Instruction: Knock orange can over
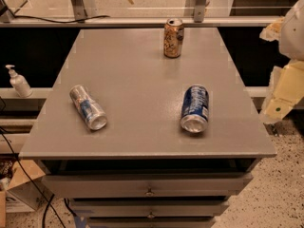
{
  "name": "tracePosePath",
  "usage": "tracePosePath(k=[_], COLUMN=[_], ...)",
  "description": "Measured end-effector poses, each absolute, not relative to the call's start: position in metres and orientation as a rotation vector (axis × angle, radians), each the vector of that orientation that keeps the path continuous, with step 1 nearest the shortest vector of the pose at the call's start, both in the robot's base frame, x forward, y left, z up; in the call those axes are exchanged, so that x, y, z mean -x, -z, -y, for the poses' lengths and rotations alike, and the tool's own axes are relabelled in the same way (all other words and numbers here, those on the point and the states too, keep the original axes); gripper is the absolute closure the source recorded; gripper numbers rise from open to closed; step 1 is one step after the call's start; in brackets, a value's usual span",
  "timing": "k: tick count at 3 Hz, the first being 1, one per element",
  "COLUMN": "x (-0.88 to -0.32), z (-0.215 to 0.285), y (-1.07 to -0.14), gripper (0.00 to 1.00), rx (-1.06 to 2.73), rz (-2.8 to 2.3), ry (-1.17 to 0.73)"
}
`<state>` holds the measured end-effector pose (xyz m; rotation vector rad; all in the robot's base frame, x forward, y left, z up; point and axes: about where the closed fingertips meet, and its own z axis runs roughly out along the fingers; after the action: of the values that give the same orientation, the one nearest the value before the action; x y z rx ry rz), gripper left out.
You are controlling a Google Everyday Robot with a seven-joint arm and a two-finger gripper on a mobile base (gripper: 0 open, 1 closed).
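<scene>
The orange can [174, 38] stands upright near the far edge of the grey table [137, 70], with an orange-gold mottled body and a silver top rim. My gripper [281, 98] shows as cream-coloured parts at the right edge of the view, off the table's right side and well apart from the orange can, nearer to me than it is.
A dark blue can [194, 108] lies on its side at the front right of the table. A silver can with a blue label [88, 107] lies on its side at the front left. A white pump bottle [19, 81] stands on a ledge to the left. Drawers sit below the tabletop.
</scene>
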<state>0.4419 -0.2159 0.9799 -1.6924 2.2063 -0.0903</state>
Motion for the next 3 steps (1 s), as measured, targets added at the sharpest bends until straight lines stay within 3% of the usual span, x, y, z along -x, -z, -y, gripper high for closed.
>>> tracePosePath(k=[3], x=[-0.535], z=[0.180], y=[-0.979], gripper=[0.00], rx=[1.527], rz=[-1.979], ry=[-0.072])
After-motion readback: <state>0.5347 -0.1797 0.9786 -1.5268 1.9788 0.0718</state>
